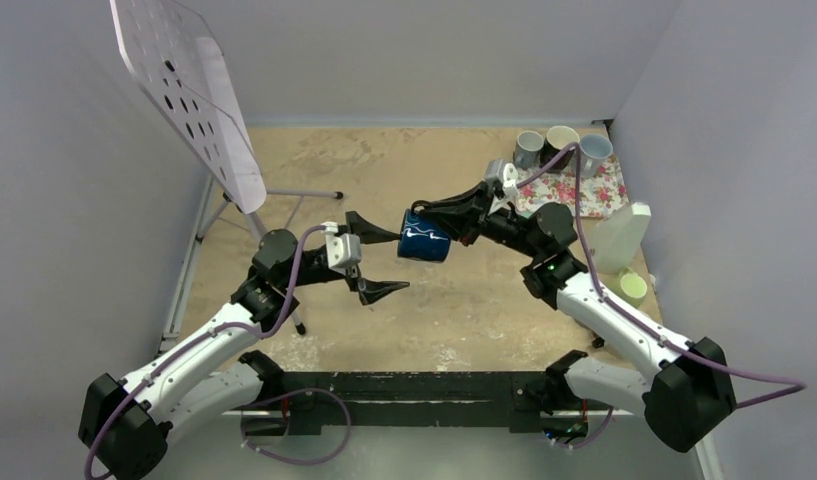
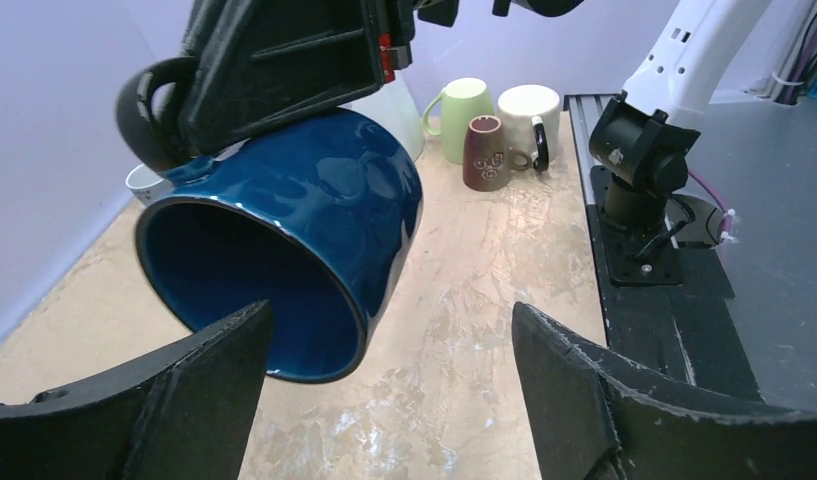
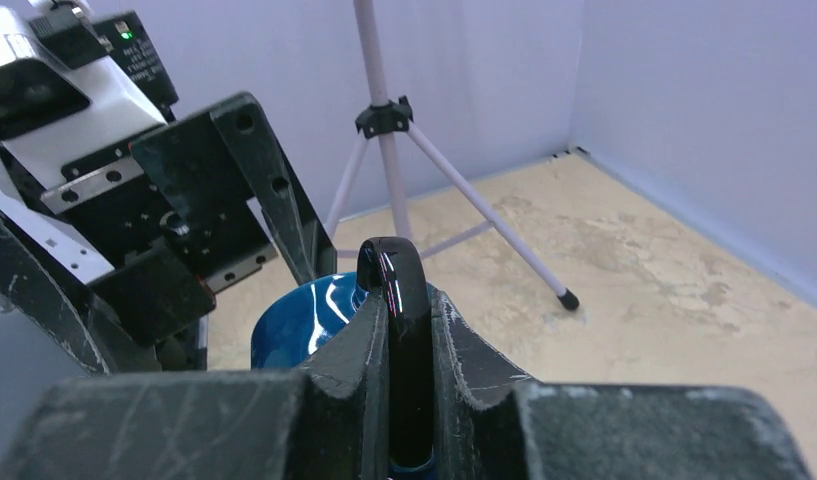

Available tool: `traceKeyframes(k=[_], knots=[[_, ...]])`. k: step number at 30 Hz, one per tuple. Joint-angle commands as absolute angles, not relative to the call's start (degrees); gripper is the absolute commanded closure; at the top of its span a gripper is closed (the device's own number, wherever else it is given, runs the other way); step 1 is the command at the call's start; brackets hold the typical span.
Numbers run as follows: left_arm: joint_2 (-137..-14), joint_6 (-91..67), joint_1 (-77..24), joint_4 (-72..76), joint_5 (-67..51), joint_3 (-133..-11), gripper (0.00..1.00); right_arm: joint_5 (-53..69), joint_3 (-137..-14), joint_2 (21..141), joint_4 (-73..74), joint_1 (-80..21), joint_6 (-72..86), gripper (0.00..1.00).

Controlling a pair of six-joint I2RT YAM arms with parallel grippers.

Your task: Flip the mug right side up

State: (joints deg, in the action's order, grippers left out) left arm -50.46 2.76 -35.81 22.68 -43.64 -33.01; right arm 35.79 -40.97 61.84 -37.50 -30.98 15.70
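Dark blue with a white squiggle, the mug [image 1: 425,240] hangs clear of the tabletop [image 1: 464,310] near the middle of the top view, lying sideways with its mouth toward 9 o'clock. The right claw [image 1: 420,212] reaches in from 3 o'clock and is clamped on it. The left claw [image 1: 389,262], at 9 o'clock of the mug, stands wide apart. From the left wrist, the tilted mug fills the 10 o'clock part with its open mouth toward the camera, and its black handle [image 2: 132,115] is pinched in the right claw above. The left fingers [image 2: 154,410] flank it low; whether one touches I cannot tell. A green mug [image 2: 464,115], a brown mug [image 2: 484,152] and a white mug [image 2: 529,118] stand upside down at 12 o'clock. From the right wrist, the handle sits squeezed between the right fingers [image 3: 344,370], with the blue body beyond and a tripod [image 3: 384,120] at 12 o'clock.
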Motion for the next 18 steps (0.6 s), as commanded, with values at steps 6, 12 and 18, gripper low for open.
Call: traceKeyframes(k=[6, 12, 18], knots=[[-52.08, 4.73, -36.3, 29.01, -45.62, -35.71, 0.32, 30.86, -47.81, 67.6, -53.74, -37.83, 19.78, 1.0], [-50.94, 8.97, -36.31, 27.43, -37.46, -35.3, 1.0, 32.3, -48.65, 71.08, -59.17, -39.11, 21.77, 1.0], [-47.88, 32.59, -36.3, 9.06, -39.65, -35.07, 1.0, 28.54, -52.89, 67.41, -31.27, -39.15, 9.13, 0.41]])
